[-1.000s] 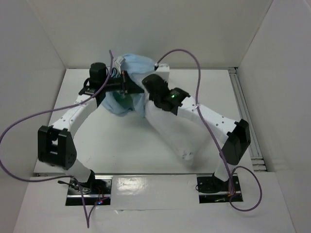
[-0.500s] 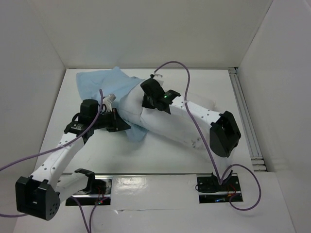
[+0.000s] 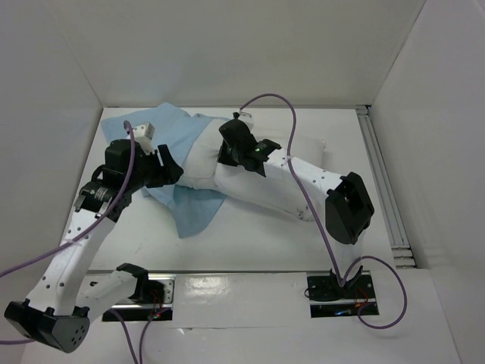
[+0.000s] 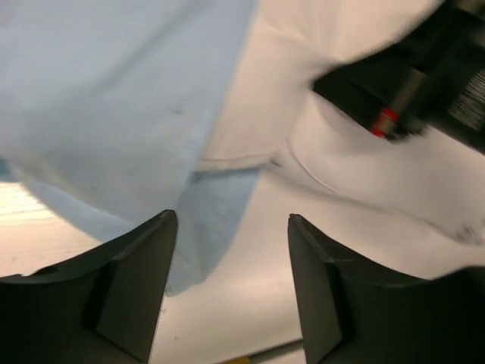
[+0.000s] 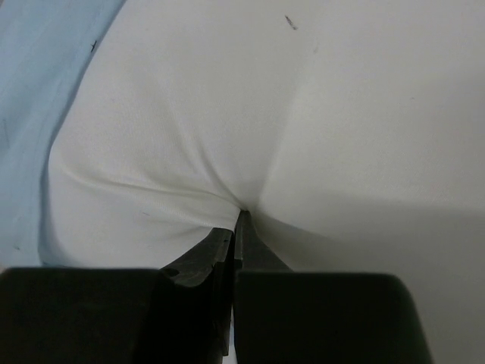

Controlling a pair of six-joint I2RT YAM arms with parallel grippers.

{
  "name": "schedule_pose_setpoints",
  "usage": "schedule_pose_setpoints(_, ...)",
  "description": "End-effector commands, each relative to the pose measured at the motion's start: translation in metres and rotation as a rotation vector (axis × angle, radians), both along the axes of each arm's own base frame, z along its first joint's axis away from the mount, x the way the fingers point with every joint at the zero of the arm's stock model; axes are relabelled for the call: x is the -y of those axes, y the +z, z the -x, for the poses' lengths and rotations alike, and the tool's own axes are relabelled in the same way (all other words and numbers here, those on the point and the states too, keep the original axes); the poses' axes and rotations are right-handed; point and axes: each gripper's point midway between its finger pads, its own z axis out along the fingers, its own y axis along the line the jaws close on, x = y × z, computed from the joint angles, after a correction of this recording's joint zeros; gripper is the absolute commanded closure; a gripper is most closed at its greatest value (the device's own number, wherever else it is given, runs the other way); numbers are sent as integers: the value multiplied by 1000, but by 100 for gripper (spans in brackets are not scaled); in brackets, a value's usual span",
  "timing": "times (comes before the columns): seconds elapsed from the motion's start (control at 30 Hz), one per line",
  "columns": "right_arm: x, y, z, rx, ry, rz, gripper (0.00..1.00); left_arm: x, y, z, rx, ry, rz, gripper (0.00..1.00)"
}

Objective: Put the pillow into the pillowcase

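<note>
- Two grippers meet at one soft bundle. Your right gripper (image 5: pixel 236 227) is pressed together on a fold of the pillow (image 5: pixel 250 114), and the smooth white cloth puckers into creases at the pinch.
- Your left gripper (image 4: pixel 229 227) hangs spread wide and holds nothing. It is above the line where the pillowcase (image 4: pixel 114 98) overlaps the pillow.
- You find the pillow, plump and rectangular, lying slantwise across the middle of the table (image 3: pixel 250 246). Its left end is at the pillowcase. How far it sits inside cannot be told.
- You find the pillowcase as thin, pale blue cloth, lying flat and rumpled around that end. One limp corner points toward the arm bases.
- Around you the table is matte white, closed in by plain white walls (image 3: pixel 227 53) on three sides. A metal rail (image 3: pixel 377 174) runs along its right edge, and purple cables (image 3: pixel 288 83) loop above the arms.
</note>
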Motion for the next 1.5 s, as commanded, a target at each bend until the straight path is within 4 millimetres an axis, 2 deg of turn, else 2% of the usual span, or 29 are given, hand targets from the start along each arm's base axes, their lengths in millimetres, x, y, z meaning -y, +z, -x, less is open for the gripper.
schedule_pose_setpoints(0.0,-8,14,-5,37,-3,-24,100,-44,-15,-18,-38,257,-174,26)
schedule_pose_setpoints(0.17,-14,16,-7,36,17,-29,100,-46,-26,-20,-64,288,-311,23)
schedule_pose_setpoints(0.2,-14,16,-7,36,17,-29,100,-37,-34,-18,-78,262,-355,22)
schedule_pose_setpoints(0.23,-14,18,-7,36,17,-29,100,-46,-40,-14,-98,310,-417,22)
schedule_pose_setpoints(0.3,-16,15,-9,35,17,-28,100,-41,-47,-10,-115,340,-451,22)
schedule_pose_setpoints(0.37,-18,19,-9,39,24,-39,100,-46,-49,-8,-118,391,-509,23)
schedule_pose_setpoints(0.5,-18,19,-9,39,24,-39,100,-39,-68,-11,-156,377,-572,24)
schedule_pose_setpoints(0.57,-17,17,-8,36,29,-26,100,-47,-72,-11,-159,438,-619,24)
schedule_pose_setpoints(0.67,-16,13,-7,29,30,-20,100,-53,-75,-13,-165,499,-648,27)
schedule_pose_setpoints(0.7,-15,19,-6,37,29,-27,100,-53,-75,-13,-165,499,-648,29)
schedule_pose_setpoints(0.83,-15,19,-6,37,29,-27,100,-51,-84,-27,-160,512,-674,34)
schedule_pose_setpoints(0.93,-13,15,-6,34,22,-17,100,-53,-80,-37,-159,544,-668,47)
schedule_pose_setpoints(0.97,-12,21,-6,42,22,-24,100,-52,-77,-38,-153,546,-661,51)
schedule_pose_setpoints(1.0,-11,15,-4,33,22,-16,100,-54,-73,-44,-150,563,-651,57)
schedule_pose_setpoints(1.1,-10,20,-4,40,22,-22,100,-53,-70,-53,-164,555,-645,71)
schedule_pose_setpoints(1.13,-10,18,-4,40,22,-22,100,-50,-73,-56,-176,538,-655,86)
schedule_pose_setpoints(1.17,-10,18,-4,40,22,-22,100,-49,-70,-57,-171,532,-658,95)
schedule_pose_setpoints(1.2,-10,18,-4,40,22,-22,100,-45,-70,-61,-175,522,-647,100)
schedule_pose_setpoints(1.27,-10,18,-4,40,22,-22,100,-37,-70,-61,-189,472,-629,100)
schedule_pose_setpoints(1.33,-8,22,-8,46,13,-28,100,-13,-65,-67,-186,313,-577,100)
schedule_pose_setpoints(1.4,-6,36,-18,79,3,-48,100,26,-37,-83,-102,147,-444,100)
schedule_pose_setpoints(1.43,-2,52,-31,110,-12,-65,100,57,-26,-81,-93,4,-339,100)
schedule_pose_setpoints(1.47,-1,65,-38,136,-16,-76,100,77,-4,-79,-42,-94,-285,100)
